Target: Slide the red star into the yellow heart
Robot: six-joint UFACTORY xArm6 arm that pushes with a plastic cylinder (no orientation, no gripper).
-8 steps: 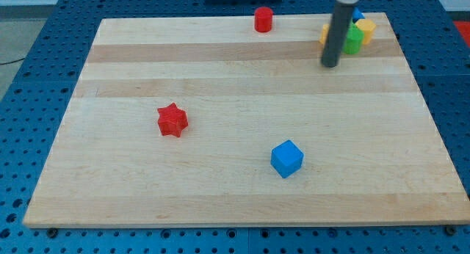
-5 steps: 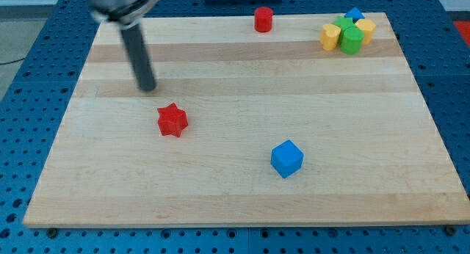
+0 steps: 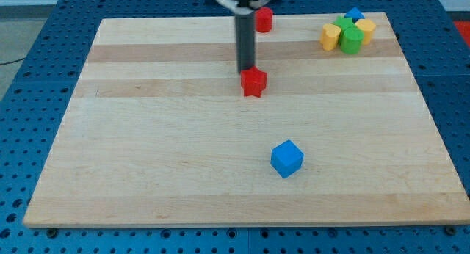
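Note:
The red star lies on the wooden board, above the middle and a little towards the view's top. My tip stands just above the star, at its upper left edge, touching or nearly touching it. The yellow heart sits at the view's top right, at the left end of a tight cluster of blocks. The star is well to the left of and below the heart.
Beside the heart are a green block, a yellow block and a blue block. A red cylinder stands at the top edge, behind my rod. A blue cube lies lower down.
The red star has moved from the board's left to right and upward, near the middle top. My tip swung from the top right to the left, then followed the star rightwards.

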